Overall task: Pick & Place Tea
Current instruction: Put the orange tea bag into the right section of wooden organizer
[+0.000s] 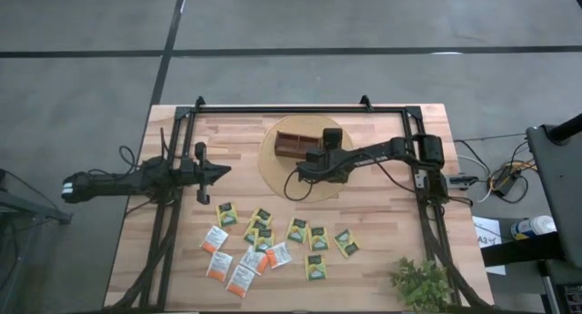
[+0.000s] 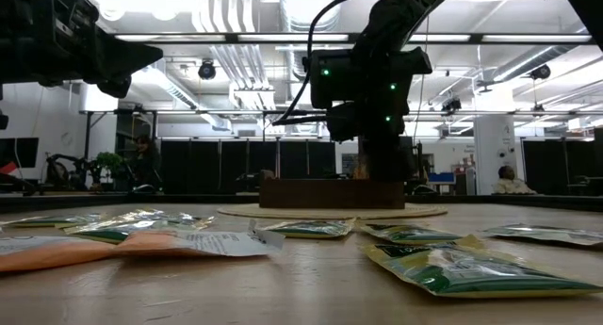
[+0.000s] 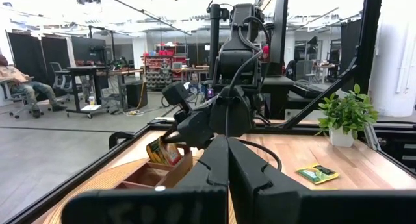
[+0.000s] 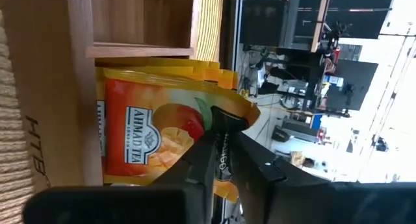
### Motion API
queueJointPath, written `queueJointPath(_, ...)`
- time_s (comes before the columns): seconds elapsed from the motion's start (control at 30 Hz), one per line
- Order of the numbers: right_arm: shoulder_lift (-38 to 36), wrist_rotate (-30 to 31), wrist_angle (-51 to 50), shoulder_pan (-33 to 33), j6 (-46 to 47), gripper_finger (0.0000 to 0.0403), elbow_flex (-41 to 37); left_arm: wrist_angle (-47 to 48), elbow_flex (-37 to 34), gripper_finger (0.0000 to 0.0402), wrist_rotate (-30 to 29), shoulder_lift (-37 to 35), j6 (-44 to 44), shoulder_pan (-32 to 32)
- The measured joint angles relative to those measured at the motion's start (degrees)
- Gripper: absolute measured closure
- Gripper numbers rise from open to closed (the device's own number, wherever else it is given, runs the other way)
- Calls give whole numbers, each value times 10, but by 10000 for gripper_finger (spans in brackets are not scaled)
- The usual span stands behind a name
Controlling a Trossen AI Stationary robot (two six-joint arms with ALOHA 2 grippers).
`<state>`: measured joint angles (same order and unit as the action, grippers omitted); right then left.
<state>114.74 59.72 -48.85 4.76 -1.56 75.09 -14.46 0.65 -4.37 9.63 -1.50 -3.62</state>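
Tea packet [image 4: 153, 143] in wooden tray [image 4: 78, 29] — between right jaws.

You have open board between the scattered tea packets [image 1: 273, 244] and the round mat [image 1: 273, 173]. The right gripper [image 1: 316, 157] blocks the wooden tray [image 1: 293, 144]; a plant [image 1: 420, 282] fills one corner.

I see pale, matt butcher-block wood on my table [image 1: 382, 132] and darker smooth wood on the compartment tray [image 4: 140, 19]. The Ahmad Tea packet [image 4: 153, 136] looks like glossy printed paper, my right gripper [image 4: 224, 143] matt black plastic.
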Motion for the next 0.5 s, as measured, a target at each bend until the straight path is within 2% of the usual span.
queueJointPath(0.2, -1, 0, 0, 0, 4, 316, 0, 0, 0, 402, 0, 0, 0, 0)
queueJointPath(0.5, -33, -5, -2, 0, 27, 283, -3, 0, 0, 402, 0, 0, 0, 0)
